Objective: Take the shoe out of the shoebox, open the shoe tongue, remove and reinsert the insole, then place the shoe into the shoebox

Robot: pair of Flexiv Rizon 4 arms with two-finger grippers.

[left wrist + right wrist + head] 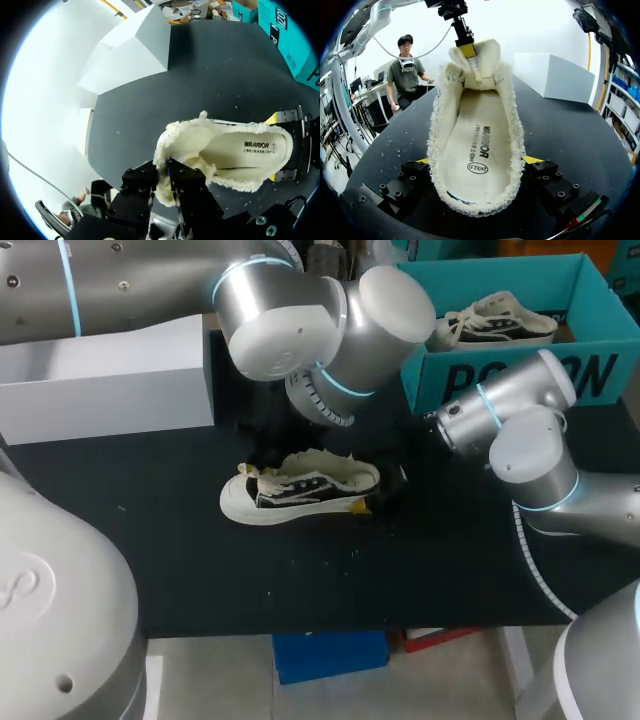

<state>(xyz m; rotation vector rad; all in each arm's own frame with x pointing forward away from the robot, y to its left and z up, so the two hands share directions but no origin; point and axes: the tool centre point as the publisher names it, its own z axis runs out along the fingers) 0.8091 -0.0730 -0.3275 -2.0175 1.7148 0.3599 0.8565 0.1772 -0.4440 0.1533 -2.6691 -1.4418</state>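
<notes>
Right end effector (477,161) is clamping the heel end of the shoe (300,490), one yellow-tipped finger pressing on each side, so it's spread about as wide as the heel. Shoe's sitting upright on the black counter (300,580) around the middle, toe pointing left, and the fleecy lining and insole (475,150) are showing nicely through the opening. Left end effector (162,175) is coming in from above at the toe side and pinching the tongue (470,62) between nearly closed fingers, holding it up off the opening. Farther back, a white box (110,380) is sitting on the left and the teal shoebox (520,370) is on the right with a second shoe (500,320) lying in it.
</notes>
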